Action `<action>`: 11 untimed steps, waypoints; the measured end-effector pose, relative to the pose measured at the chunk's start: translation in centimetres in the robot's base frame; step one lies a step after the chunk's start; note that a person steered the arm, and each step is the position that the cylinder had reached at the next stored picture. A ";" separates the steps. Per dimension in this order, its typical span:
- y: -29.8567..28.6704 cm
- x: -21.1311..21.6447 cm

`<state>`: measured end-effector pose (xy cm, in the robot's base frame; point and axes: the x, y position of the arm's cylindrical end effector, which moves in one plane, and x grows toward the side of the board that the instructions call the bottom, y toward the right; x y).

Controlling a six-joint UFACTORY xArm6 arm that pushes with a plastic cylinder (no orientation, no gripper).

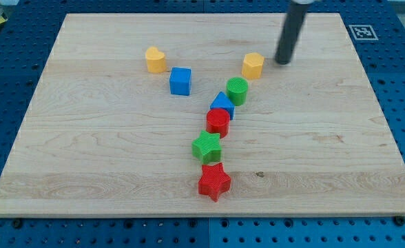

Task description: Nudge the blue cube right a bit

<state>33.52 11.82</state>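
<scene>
Nearest, the red star (214, 182) heads a chain running up the surface (85, 158). The blue cube (180, 81) sits beside the yellow block (156, 60). My tip (283, 61) stands well right; crossing over risks clipping the yellow hexagon (253, 65). No jaws fitted, nothing held. No containers present.

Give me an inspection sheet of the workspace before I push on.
Surface: pale wooden board, lying flat.
Job's things: blue cube, alone, upper left of the block chain.
Clutter: yellow heart-like block; yellow hexagonal block; green cylinder; blue triangular block; red cylinder-like block; green star; red star.
Grippers: none; my tip right of the yellow hexagonal block, far from the cube.
Cables: nothing seen.
Surroundings: blue perforated table.
</scene>
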 end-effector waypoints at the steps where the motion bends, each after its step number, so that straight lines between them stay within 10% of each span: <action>1: -4.2 -1.4; 5: -33.2 -2.4; 7: -28.2 4.8; 11: -19.7 6.3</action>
